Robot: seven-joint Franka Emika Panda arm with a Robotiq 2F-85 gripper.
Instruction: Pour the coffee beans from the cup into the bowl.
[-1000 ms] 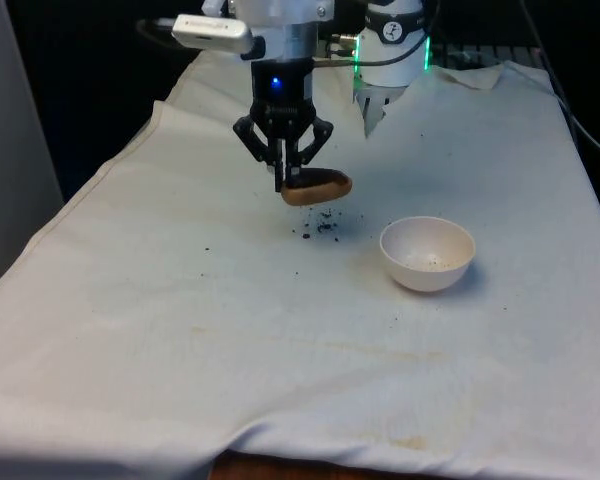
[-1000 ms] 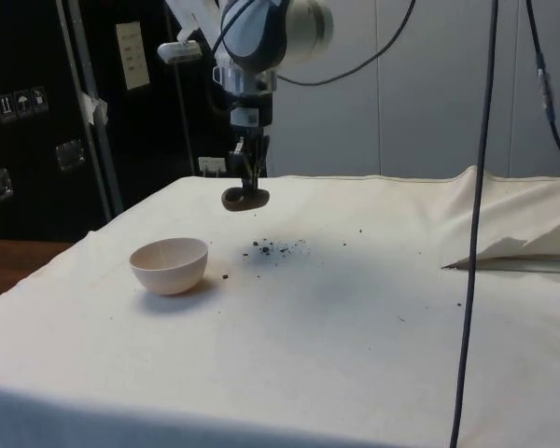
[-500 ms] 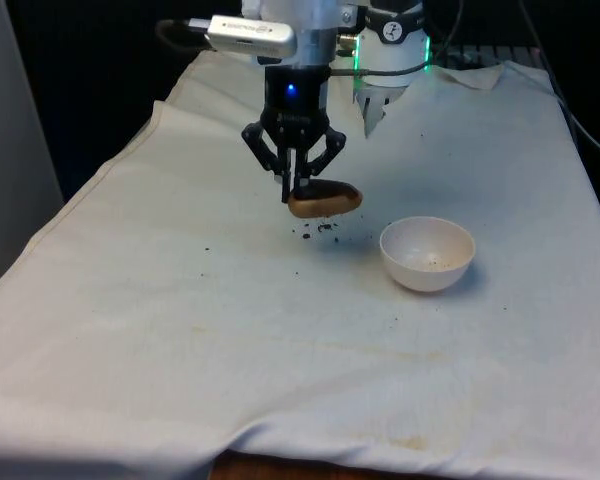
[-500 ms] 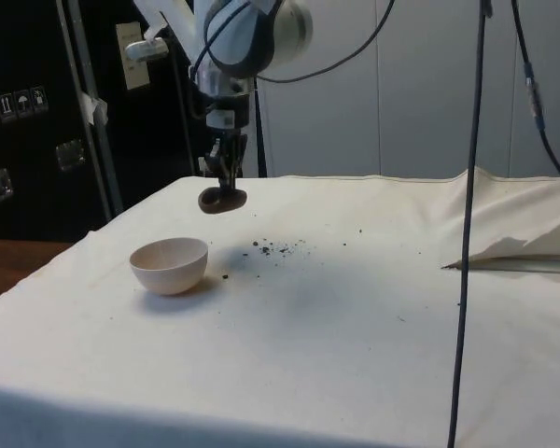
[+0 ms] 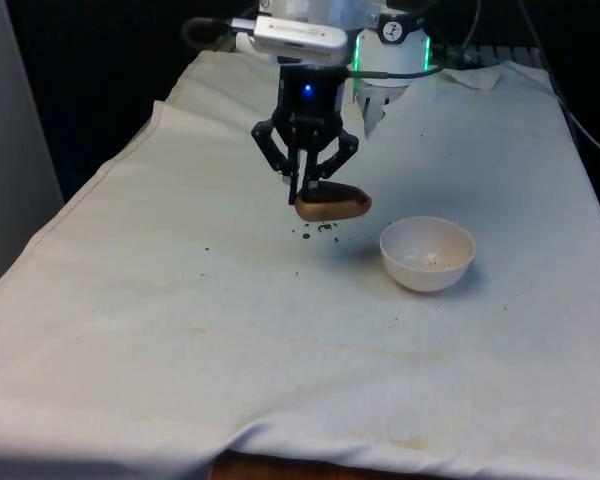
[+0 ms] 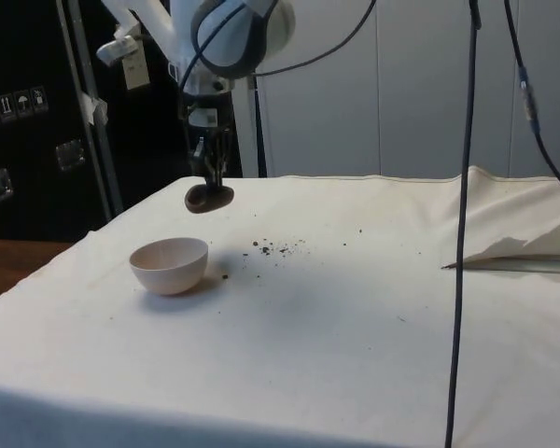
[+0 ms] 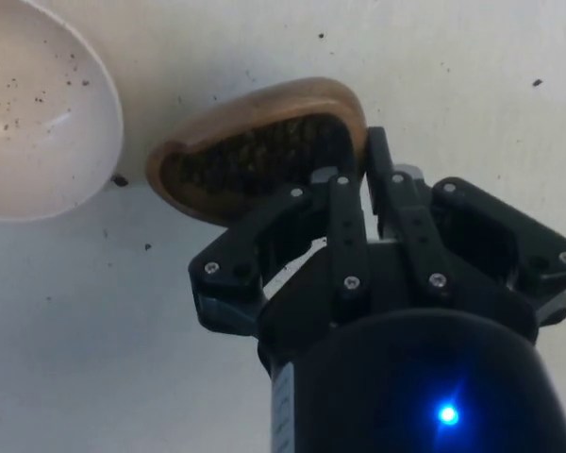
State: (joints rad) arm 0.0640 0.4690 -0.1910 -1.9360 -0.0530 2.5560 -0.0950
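- Currently the gripper [image 5: 305, 192] is pinching the rim of the brown cup [image 5: 332, 206] between its fingers, holding it clear above the white cloth [image 5: 180, 320].
- Seen from the wrist, the cup [image 7: 255, 146] is sitting with the rim wall clamped between the two fingertips [image 7: 344, 189], and dark coffee beans [image 7: 250, 156] are lying inside it, so the load is not yet poured.
- In the side view the cup [image 6: 208, 197] is hanging in the air near the white bowl [image 6: 169, 264], higher than it and a little toward the robot's side of it, not yet over the opening.
- In the front view the bowl [image 5: 427, 253] is resting on the cloth to the front view's right of the cup, apart from it, and is holding only a few dark specks and no heap of beans.
- Some spilled beans [image 5: 318, 229] are lying scattered on the cloth just below the cup; a single bean [image 6: 225, 276] is lying close beside the bowl.
- By my reading the pick-up and lift are done and the carry is under way; bringing the cup over the bowl and tipping it are remaining, and the spilled beans are counting against a clean result.
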